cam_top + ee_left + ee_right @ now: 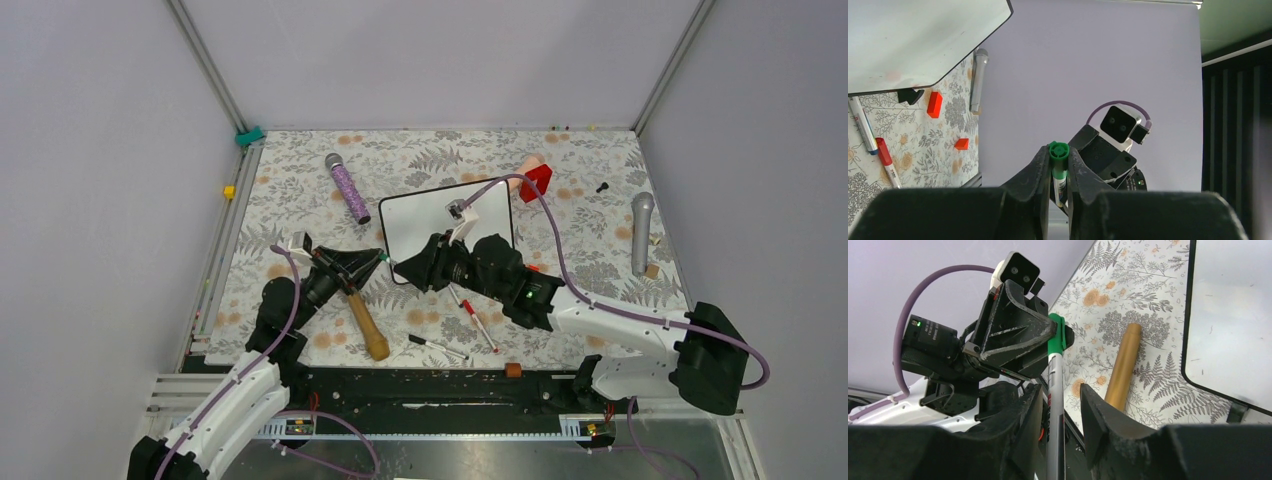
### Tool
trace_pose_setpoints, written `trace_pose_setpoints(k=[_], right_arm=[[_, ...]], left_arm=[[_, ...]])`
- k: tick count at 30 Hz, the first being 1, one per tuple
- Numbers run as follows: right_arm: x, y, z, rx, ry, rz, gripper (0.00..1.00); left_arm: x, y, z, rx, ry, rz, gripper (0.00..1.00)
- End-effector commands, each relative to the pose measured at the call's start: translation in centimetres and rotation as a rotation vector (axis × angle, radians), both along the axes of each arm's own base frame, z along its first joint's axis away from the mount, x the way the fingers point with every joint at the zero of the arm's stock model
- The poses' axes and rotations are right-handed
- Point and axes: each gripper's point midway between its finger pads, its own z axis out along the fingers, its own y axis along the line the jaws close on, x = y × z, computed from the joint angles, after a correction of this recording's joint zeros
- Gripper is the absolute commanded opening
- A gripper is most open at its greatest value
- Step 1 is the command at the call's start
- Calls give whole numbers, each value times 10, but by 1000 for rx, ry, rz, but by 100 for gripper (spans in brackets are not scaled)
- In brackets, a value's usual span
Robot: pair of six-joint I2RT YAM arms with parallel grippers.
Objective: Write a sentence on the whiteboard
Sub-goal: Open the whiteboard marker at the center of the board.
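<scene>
Uncapping the green marker [1054, 385] is, in my judgement, the step in hand. My left gripper [1059, 157] is clamped on its capped end, while my right gripper [1060, 390] stands with fingers apart on either side of the barrel, not yet gripping. The next move calls for those fingers to close and draw the barrel straight out. The whiteboard [415, 215] sits just far-right of both grippers, its visible face unwritten, and no container is in view.

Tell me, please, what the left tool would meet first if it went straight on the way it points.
Most likely the right tool, facing it close ahead, its fingers either side of the green marker the left tool grips.
</scene>
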Motion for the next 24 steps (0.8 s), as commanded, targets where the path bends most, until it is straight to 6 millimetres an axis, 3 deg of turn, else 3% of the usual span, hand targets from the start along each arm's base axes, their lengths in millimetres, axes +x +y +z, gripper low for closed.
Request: trace_pose_setpoints(k=[1, 4, 8, 9, 14, 24], right_arm=[[8, 11, 35, 97, -40, -17, 40], [8, 12, 33, 102, -36, -18, 38], [8, 12, 32, 104, -40, -17, 4], [8, 11, 32, 101, -39, -17, 0], [0, -5, 28, 78, -49, -23, 0], [-15, -57, -11, -52, -53, -75, 0]], left_arm=[[-1, 5, 30, -76, -72, 22, 0], [0, 4, 31, -75, -72, 21, 0], [1, 4, 30, -75, -70, 23, 0], [1, 4, 28, -75, -68, 25, 0], [11, 21, 18, -147, -47, 87, 0], [49, 67, -2, -17, -34, 192, 0]])
